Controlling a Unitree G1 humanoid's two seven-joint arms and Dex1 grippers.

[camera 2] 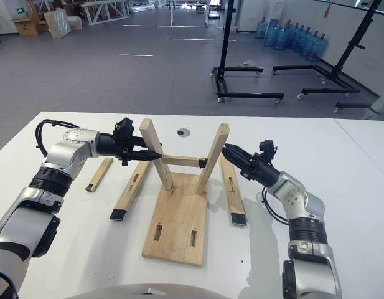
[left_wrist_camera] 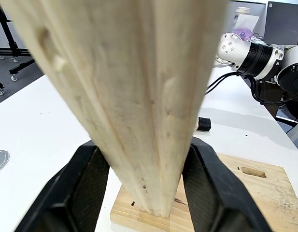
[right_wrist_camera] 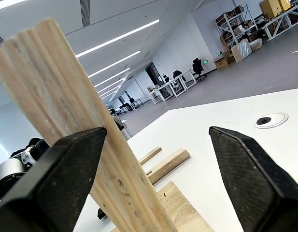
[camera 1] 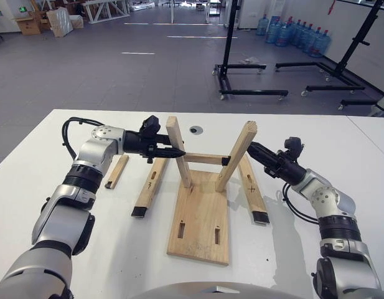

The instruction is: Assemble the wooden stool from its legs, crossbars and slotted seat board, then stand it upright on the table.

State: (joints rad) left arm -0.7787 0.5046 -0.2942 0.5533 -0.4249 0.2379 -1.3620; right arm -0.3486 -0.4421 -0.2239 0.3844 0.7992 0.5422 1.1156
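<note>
Stool [camera 1: 199,232], pale wood, half-built: left gripper [camera 1: 175,153] clamps a leg [camera 1: 176,134], right gripper [camera 1: 253,149] gapes.

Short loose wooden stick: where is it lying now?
In the left eye view, the short stick lies flat on the left side of the table, just left of a longer leg lying flat, without touching it.

You work in a large open lab hall: grey floor [camera 1: 117,75], black wheeled racks [camera 1: 254,93] at upper right, water jugs [camera 1: 297,34] behind them, cardboard boxes [camera 1: 31,25] at upper left.
</note>
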